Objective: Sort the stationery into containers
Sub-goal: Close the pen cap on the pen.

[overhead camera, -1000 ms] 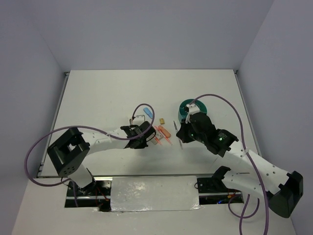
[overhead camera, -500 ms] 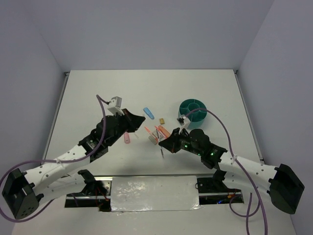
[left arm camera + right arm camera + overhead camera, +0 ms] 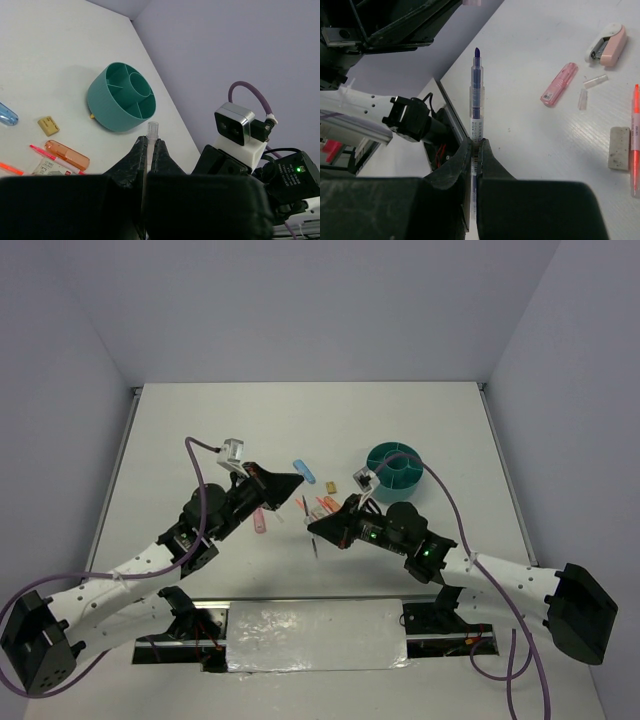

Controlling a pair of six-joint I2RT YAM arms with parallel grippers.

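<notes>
Little of the sorting looks done. In the left wrist view, the compartments we can see inside the round teal organiser (image 3: 121, 97) look empty, and most of the stationery lies loose on the white table (image 3: 200, 430). Our left gripper (image 3: 148, 149) is fully closed, its fingers (image 3: 131, 159) pinching a slim clear tube (image 3: 152, 128), probably a pen cap, which points towards the organiser beyond. Our right gripper (image 3: 476, 146) is clamped tight on the clear barrel of an uncapped pen (image 3: 476, 95) with a dark blue tip. The two grippers sit near each other, so we judge capping comes first. Around them lie a pink oblong piece (image 3: 559, 84), what looks like a small stapler (image 3: 606, 45), a speckled grey eraser (image 3: 620, 148), an orange-red pen (image 3: 636, 135), an orange oblong piece (image 3: 67, 154), a tan block (image 3: 48, 125) and a blue piece (image 3: 6, 115), all left to sort.
</notes>
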